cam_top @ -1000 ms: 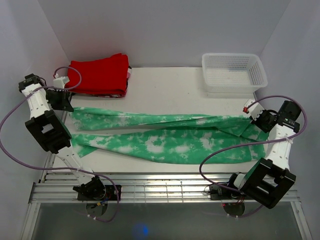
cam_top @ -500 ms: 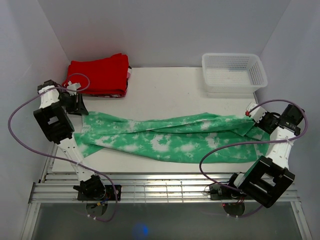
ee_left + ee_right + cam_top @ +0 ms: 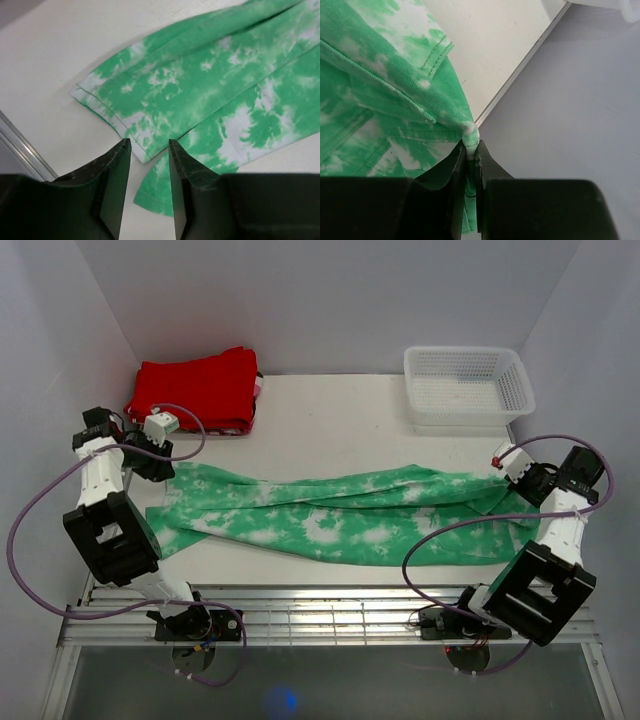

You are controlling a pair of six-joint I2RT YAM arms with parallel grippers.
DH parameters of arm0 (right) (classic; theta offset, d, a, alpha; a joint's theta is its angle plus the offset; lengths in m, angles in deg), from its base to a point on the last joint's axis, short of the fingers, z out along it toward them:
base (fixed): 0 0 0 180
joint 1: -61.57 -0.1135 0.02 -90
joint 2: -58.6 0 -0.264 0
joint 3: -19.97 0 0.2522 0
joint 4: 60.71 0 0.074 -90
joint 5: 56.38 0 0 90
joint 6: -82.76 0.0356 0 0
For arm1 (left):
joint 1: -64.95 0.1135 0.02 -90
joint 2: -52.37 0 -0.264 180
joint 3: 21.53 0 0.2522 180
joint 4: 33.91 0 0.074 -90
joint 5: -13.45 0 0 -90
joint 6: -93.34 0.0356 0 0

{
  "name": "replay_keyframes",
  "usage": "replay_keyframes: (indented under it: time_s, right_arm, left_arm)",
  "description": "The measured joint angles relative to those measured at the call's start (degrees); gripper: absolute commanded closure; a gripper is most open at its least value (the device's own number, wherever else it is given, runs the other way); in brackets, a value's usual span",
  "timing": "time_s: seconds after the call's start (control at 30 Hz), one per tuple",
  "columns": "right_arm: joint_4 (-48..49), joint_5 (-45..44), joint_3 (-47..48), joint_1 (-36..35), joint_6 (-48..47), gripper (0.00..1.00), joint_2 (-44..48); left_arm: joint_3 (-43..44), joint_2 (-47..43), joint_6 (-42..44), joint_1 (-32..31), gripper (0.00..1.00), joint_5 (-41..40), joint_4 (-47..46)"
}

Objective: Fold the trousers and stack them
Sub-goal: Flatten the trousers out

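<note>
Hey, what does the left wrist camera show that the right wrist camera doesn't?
Left wrist only: the leg hems lying flat, and the left end effector open above them, holding nothing. Right wrist only: the right end effector shut on a pinched fold of stitched fabric, beside the table's edge. Both: the green trousers on the white table.

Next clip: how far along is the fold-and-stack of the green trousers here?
Done: the bright green tie-dye fabric trousers lie stretched along the white table, one leg laid partly over the other. In hand: the right hand pinches the waist end; the left hand is open above the leg hems, holding nothing. Left: folding them short and stacking; the folded red garment sits apart.
</note>
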Motion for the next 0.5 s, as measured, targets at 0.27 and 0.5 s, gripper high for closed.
replay_keyframes:
  time_s: [0.27,0.5]
  right_arm:
    - [-1.95,-2.82,9.66,-2.93,11.63,0.92,-9.01]
    - [-2.69,-7.91,10.03,-5.18,18.18,0.92,-12.00]
  left_arm:
    - [-10.60,2.80,6.64,-4.68,0.45,-3.26,-4.70]
    - [-11.19,6.12,7.13,-9.46,0.40,-6.34,-8.17]
